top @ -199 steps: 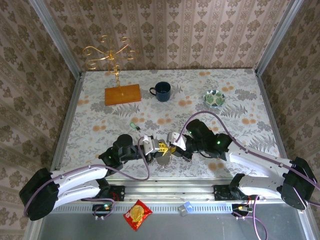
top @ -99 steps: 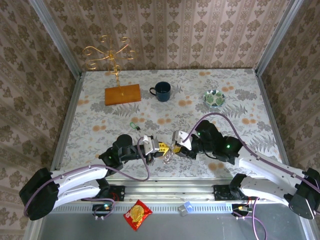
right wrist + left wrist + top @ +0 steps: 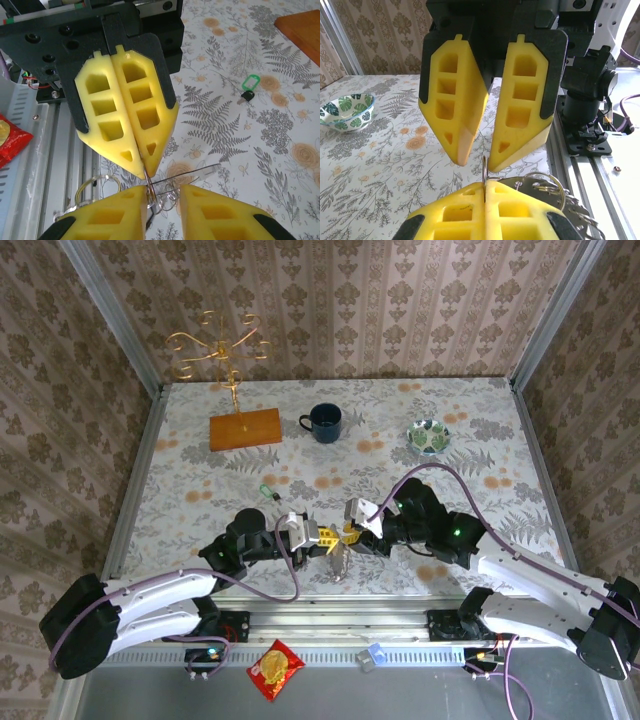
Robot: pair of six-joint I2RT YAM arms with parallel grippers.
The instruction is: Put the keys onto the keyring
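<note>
right gripper [image 3: 162, 200] has let go since a second ago: its jaws were clamped at the ring, now they stand parted, and the right arm has shifted a bit to the right in the top view. left gripper [image 3: 485, 186] is clenched on the keyring [image 3: 484, 171], pinching the thin wire edge-on between its yellow fingertips. the two grippers meet tip to tip over the near middle of the table [image 3: 470, 410]. in the right wrist view the ring wire sits in the gap between the right fingers, close to one inner face; can't tell if it touches. a bunch of metal keys [image 3: 555, 194] hangs off the ring just beside the left fingers. green-headed key [image 3: 266, 491] lies loose on the table, apart from both grippers, towards the far left.
</note>
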